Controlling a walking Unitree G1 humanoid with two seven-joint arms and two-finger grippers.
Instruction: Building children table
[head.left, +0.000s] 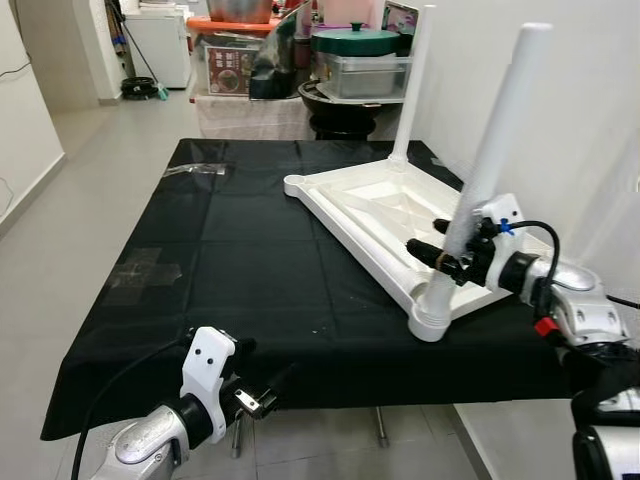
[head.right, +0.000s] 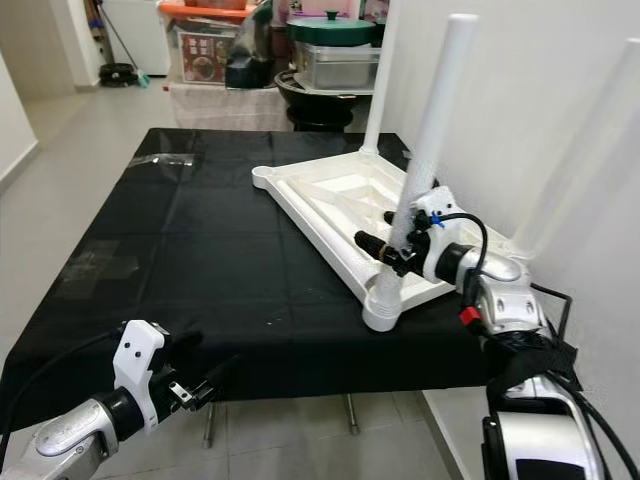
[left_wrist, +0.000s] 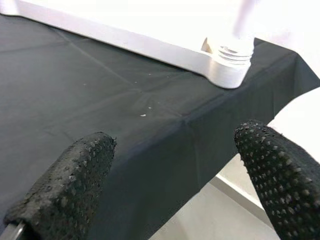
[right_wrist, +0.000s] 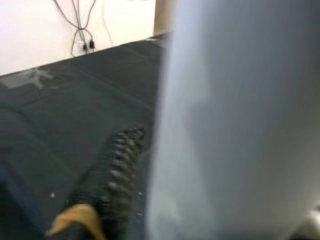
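A smooth white plastic tabletop (head.left: 385, 215) is lying upside down on the black-clothed table (head.left: 240, 270), with a round tubular leg (head.left: 485, 170) being pinched by the right gripper (head.left: 447, 248) near its threaded corner socket; the left gripper (head.left: 262, 392), its studded fingers (left_wrist: 75, 182) spread, is being held above the table's near edge

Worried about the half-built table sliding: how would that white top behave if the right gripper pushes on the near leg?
The top looks like thin moulded plastic, so probably light and stiff. Lying upside down on the black cloth, it may slide or drag the cloth. The tall leg held by the right gripper gives leverage, so tipping seems possible.
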